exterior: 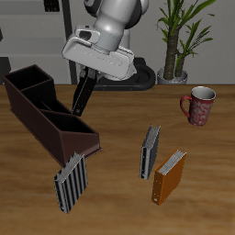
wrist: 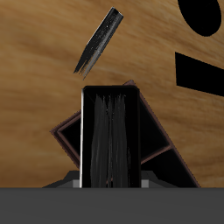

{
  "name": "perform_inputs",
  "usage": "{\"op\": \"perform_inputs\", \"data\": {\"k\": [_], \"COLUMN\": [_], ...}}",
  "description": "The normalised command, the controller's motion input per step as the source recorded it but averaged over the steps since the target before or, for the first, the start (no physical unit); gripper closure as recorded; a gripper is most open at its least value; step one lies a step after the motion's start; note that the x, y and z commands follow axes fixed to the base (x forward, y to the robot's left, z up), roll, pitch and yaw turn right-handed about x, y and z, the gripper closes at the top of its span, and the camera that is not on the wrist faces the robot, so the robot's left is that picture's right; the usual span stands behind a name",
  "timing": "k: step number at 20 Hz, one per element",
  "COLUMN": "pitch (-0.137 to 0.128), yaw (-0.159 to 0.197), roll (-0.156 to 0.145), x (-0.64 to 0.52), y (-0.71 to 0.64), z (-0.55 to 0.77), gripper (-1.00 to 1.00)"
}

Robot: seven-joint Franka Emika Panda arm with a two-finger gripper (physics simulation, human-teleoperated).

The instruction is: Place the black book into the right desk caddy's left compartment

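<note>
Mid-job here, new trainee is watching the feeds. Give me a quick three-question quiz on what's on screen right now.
1. True or false: the black book lies flat on the table.
2. Which is the tool holding? A) the mug B) the black book C) the orange-brown book
3. Fill in: the held book hangs over the right desk ____.

Key:
1. False. It is lifted, gripped by the tool, above the caddy.
2. B. The wrist view shows the black book between the fingers.
3. caddy. Which compartment lies under it cannot be told yet.
</note>
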Motion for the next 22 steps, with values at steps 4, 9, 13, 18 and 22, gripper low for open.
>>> {"op": "perform_inputs", "data": {"k": [4, 9, 13, 18, 22], "pitch": [0.020, 0.005, 0.002, 0.009, 0.021], "yaw": [-0.015, -0.024, -0.023, 0.001, -0.011], "roll": [0.003, -0.020, -0.030, -0.005, -0.021], "x": [0.04, 0.07, 0.07, 0.01, 0.11], "y": [0.00, -0.09, -0.09, -0.02, -0.14], "z": [-0.14, -0.06, -0.05, -0.11, -0.14], "gripper": [1.00, 1.00, 1.00, 1.00, 1.00]}}
